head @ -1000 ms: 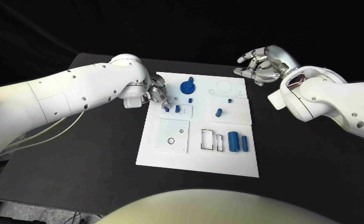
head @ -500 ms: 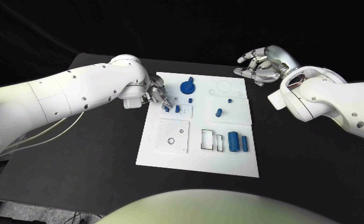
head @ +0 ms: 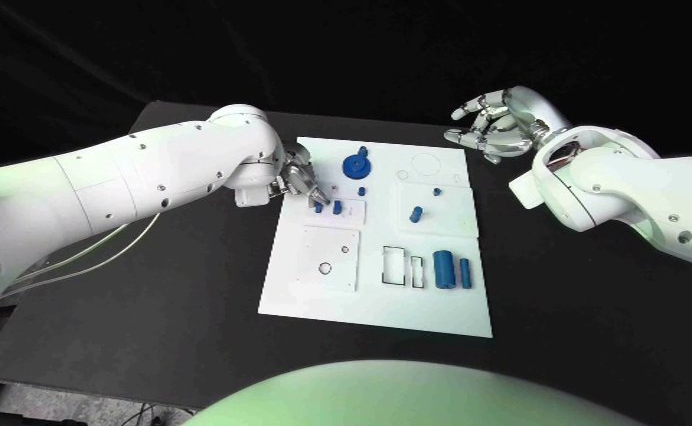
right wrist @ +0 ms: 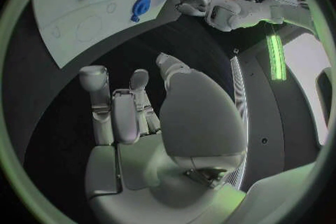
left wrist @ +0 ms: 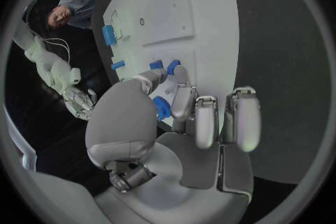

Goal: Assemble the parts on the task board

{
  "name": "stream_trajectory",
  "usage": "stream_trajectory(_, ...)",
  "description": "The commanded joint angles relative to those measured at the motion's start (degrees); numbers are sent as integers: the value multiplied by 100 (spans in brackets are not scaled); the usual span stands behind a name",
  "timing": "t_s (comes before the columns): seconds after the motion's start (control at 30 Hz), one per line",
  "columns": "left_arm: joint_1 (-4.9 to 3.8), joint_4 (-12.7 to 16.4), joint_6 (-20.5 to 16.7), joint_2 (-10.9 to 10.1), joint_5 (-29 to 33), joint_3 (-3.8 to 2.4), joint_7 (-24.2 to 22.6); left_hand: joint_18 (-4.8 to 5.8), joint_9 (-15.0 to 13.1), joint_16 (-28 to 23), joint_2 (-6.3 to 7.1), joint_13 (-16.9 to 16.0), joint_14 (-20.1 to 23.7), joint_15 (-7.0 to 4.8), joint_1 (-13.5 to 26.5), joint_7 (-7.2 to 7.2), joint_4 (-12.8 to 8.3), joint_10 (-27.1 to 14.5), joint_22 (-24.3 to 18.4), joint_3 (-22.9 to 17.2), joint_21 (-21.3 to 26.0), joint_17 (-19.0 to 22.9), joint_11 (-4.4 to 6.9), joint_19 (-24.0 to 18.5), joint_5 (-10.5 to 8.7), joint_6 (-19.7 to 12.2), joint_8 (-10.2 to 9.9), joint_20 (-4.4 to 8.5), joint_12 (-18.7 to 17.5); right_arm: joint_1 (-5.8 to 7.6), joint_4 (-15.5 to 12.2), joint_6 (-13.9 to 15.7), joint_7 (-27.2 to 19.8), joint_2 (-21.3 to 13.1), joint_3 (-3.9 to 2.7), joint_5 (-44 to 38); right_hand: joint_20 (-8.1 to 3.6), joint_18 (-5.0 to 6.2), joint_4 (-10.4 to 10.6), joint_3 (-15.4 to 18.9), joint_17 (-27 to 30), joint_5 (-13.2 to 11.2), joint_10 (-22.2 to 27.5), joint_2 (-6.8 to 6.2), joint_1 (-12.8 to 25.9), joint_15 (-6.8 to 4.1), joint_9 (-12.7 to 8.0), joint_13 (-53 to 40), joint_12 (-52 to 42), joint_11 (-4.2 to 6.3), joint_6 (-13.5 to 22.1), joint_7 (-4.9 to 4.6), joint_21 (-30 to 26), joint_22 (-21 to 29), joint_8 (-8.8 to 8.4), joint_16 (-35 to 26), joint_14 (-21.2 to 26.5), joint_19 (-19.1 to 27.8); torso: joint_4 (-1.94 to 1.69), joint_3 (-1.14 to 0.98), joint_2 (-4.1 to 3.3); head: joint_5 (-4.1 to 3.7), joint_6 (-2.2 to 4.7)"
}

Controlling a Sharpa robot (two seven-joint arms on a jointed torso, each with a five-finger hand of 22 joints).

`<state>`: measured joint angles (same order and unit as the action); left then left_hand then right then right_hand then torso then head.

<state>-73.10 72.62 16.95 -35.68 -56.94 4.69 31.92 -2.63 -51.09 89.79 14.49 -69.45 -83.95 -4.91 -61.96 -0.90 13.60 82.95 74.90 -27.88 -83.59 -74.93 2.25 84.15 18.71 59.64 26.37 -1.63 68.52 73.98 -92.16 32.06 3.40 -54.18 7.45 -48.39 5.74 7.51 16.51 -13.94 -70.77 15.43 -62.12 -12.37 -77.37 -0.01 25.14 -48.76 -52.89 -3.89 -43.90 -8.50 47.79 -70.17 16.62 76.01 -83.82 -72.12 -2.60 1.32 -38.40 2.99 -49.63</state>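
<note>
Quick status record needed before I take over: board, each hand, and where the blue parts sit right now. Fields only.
board: white task board in the middle of the black table
left hand: left hand at the board's left edge, fingers at a small blue part; firm grip cannot be confirmed
right hand: right hand raised off the board's far right corner, fingers curled, holding nothing
far parts: blue gear near the far edge
near parts: two blue cylinders side by side at the near right
middle: blue peg lying right of centre

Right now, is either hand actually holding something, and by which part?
The left hand pinches a small blue part by its sides, fingertips over the task board. The right hand holds nothing.
</note>
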Motion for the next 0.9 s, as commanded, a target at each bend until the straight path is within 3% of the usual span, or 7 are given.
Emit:
stream_trajectory(0.03, 19, -24, -71, 10, -8, 12, 78, 110, 10, 21, -10, -5, -605, -31, 32, -30, 19, -15, 1304, 50, 5, -1507, 18, 216, -27, -1, -26, 27, -13, -3, 1, 2, -64, 0, -1, -20, 8, 32, -2, -14, 5, 17, -7, -1, 71, -33, -5, 5, -17, 10, 44, -8, -20, 5, 39, -13, 22, 27, 1, -2, 3, -2, 7)
stream_trajectory(0.4, 23, 66, -287, -89, -20, -13, -19, 104, -31, 21, -8, 49, -605, -23, 11, -46, 291, -70, 1297, 417, 35, -1507, 11, 203, 50, -62, -45, 25, -83, -6, 4, 5, -70, -7, -1, -17, 8, 32, 1, -8, 8, 6, -3, -5, 80, -32, -8, 10, -15, 9, 51, -9, -24, 6, 41, -17, 24, 27, 1, 2, -7, -12, 23)
stream_trajectory(0.57, 22, 198, -643, -223, 189, -69, -256, 80, -15, 21, -66, 516, -605, 31, 28, -133, 305, -382, 1262, 634, 150, -1507, -58, 140, 156, -359, -132, -11, -609, -8, 9, 13, -75, -13, -1, -12, 9, 33, 4, -3, 13, -2, 5, -7, 87, -31, -10, 21, -8, 7, 57, -11, -36, 11, 42, -22, 26, 32, 2, -3, -1, -19, 29)
stream_trajectory(0.63, 21, 270, -827, -289, 260, -107, -356, 76, -18, 21, -70, 574, -605, 58, 106, -174, 316, -461, 1256, 787, 173, -1507, -87, 128, -12, -475, -128, -35, -669, -8, 14, 17, -74, -16, -1, -9, 9, 33, 4, -3, 13, -2, 5, -7, 87, -31, -10, 21, -8, 7, 57, -11, -36, 11, 42, -22, 26, 32, 2, -5, -1, -21, 29)
stream_trajectory(0.77, 19, 359, -1108, -360, 304, -144, -532, 63, -24, 21, -88, 621, -605, 63, 133, -190, 315, -514, 1240, 878, 227, -1507, -90, 99, -47, -527, -108, -46, -714, -8, 18, 19, -74, -20, -1, -7, 9, 33, 4, -3, 13, -2, 5, -7, 87, -31, -10, 21, -8, 7, 57, -11, -36, 11, 42, -22, 26, 32, -4, -4, -1, -27, 35)
stream_trajectory(0.9, 19, 467, -1560, -423, 274, -166, -959, 5, -71, 21, -125, 826, -605, 92, -202, -234, 301, -786, 1160, 985, 498, -1507, -126, -57, 193, -770, 16, -74, -914, -8, 22, 19, -76, -22, -1, -4, 9, 33, 4, -3, 13, -2, 5, -7, 87, -31, -10, 21, -8, 7, 57, -11, -36, 11, 42, -22, 26, 32, 1, 1, -7, -43, 55)
